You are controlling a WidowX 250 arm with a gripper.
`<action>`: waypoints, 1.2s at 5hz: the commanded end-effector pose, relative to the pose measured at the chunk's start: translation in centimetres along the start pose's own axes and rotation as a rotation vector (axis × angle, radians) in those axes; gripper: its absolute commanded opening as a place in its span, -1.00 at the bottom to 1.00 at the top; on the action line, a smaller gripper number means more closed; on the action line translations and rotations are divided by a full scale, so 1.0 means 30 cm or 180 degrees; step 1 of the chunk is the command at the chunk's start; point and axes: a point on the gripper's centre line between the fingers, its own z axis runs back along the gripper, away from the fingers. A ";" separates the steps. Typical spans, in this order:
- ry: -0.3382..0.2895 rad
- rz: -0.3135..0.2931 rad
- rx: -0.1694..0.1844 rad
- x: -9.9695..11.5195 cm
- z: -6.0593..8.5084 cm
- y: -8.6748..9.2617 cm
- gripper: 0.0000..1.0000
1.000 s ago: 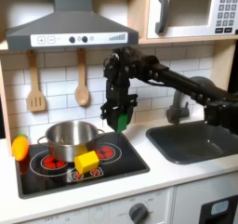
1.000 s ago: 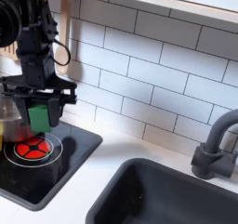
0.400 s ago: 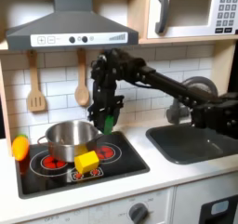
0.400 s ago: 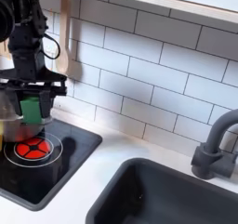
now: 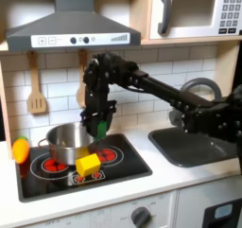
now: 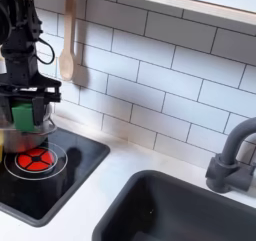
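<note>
**Green block held above the pot's rim**

The tool [image 5: 99, 128] hangs from the black arm [image 5: 156, 80] over the stove [image 5: 132, 166], closed on a green block [image 5: 101, 128] that sits upright between its fingers. In the first exterior view the block is at the right rim of the steel pot [image 5: 68, 142], just above it; whether it touches the rim cannot be told. In the second exterior view the same tool [image 6: 23, 115] grips the green block [image 6: 23, 117] from both sides, with the pot [image 6: 12, 137] partly hidden behind and below it at the second exterior view's left edge.

The pot stands on the back left burner of the stove, toward the rear left of the surface [image 5: 180, 180]. A yellow block [image 5: 88, 165] lies on the stove in front of the pot, near the stove's front edge, well apart from the tool. A red burner ring [image 6: 35, 162] shows on the stove's near corner in the second exterior view, below the block. An orange and yellow toy [image 5: 20, 149] sits at the left edge of the stove.

On the tiled wall behind hang a wooden spatula [image 5: 36, 85] and a wooden spoon [image 6: 67, 45]. The sink [image 5: 194, 145] fills the right end of the surface, with a grey tap [image 6: 232, 155] at its back edge.
</note>
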 end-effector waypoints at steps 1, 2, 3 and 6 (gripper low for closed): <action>-0.0031 0.0066 -0.0024 0.031 0.027 0.012 -1.00; -0.0004 0.0080 0.0073 0.047 0.009 0.030 -1.00; 0.0068 0.0102 0.0074 0.060 -0.032 0.040 -1.00; 0.0098 0.0228 0.0162 0.103 -0.068 0.103 -1.00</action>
